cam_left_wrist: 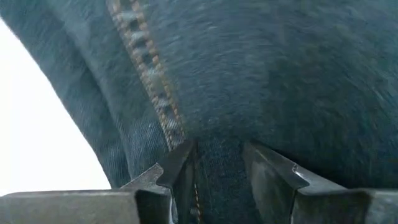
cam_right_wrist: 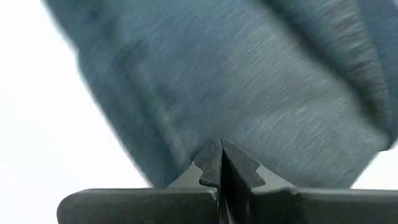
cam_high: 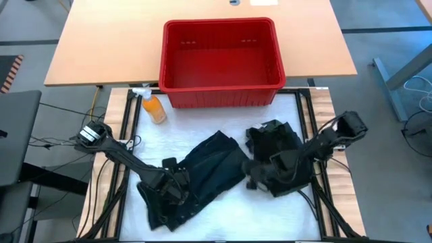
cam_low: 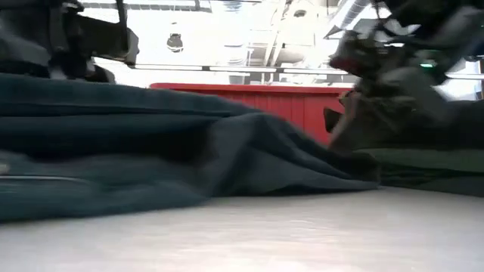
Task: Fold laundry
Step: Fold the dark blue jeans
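Observation:
A dark blue denim-like garment lies crumpled across the middle of the white table cover, filling the low view. A second pile of dark cloth rests on the table to its right. My left gripper sits on the garment's near-left part, shut on a fold. My right gripper is at the garment's right edge, beside the dark pile, with its fingers shut. My left gripper pinches a thick fold of the garment beside its stitched seam; the cloth fills the gap between the two fingers. It comes from the left, slanting down, and the garment still lies on the table. My right gripper has its fingertips closed at the garment's edge, coming from the right. The cloth runs away from the tips over the table; one layer or several, I cannot tell.
A red plastic basket stands at the table's far side, also seen behind the cloth in the low view. An orange bottle lies by the basket's left corner. Bare white cover shows near the far left and along the near edge.

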Robot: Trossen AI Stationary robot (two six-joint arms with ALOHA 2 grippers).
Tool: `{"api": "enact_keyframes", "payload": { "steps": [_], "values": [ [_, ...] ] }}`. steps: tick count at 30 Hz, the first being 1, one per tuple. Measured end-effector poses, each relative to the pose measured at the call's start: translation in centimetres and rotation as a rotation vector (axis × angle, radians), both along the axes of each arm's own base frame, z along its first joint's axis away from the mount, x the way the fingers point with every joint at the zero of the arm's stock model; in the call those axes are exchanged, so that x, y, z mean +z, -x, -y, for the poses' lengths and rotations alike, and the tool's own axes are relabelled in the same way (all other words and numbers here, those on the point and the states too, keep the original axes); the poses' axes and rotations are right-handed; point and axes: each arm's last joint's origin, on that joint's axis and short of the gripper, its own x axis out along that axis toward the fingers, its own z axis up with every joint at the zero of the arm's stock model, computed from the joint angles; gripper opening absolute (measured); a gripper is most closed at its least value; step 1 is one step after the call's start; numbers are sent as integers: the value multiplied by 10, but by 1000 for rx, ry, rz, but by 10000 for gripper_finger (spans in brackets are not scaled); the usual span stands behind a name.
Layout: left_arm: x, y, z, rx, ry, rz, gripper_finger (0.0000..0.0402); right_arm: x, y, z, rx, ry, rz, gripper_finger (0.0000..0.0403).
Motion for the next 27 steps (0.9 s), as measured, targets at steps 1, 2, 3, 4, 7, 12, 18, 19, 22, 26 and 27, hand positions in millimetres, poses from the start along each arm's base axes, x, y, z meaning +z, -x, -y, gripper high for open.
{"api": "enact_keyframes", "payload": {
  "steps": [1, 2, 3, 4, 7, 12, 18, 19, 22, 26, 27],
  "values": [
    [2, 3, -2, 17, -7, -17, 128, -5, 1, -7, 26, -9, -19, 29],
    [3, 6, -4, 33, -19, -37, 128, -10, 3, -14, 47, -12, -31, 29],
    [4, 9, -6, 50, -31, -57, 128, -14, 3, -20, 61, -13, -42, 27],
    [5, 12, -8, 69, -48, -76, 128, -18, 4, -27, 73, -18, -53, 22],
    [6, 19, -13, 124, -105, -132, 128, -30, 3, -48, 94, -36, -79, 11],
    [8, 23, -16, 140, -161, -156, 128, -23, -1, -97, 217, -50, -68, 21],
    [35, 23, -13, 131, -286, -150, 128, 41, 9, -133, 310, 97, -24, 22],
    [42, 22, -12, 124, -315, -127, 128, 48, 13, -131, 287, 136, -23, 19],
    [58, 14, -4, 87, -378, 0, 128, 61, 24, -114, 205, 224, 2, 16],
    [69, -2, 6, 34, -424, 222, 128, 62, 26, -69, 95, 161, 67, 18],
    [69, -6, 7, 22, -421, 256, 128, 57, 26, -58, 85, 136, 83, 19]
  ]
}}
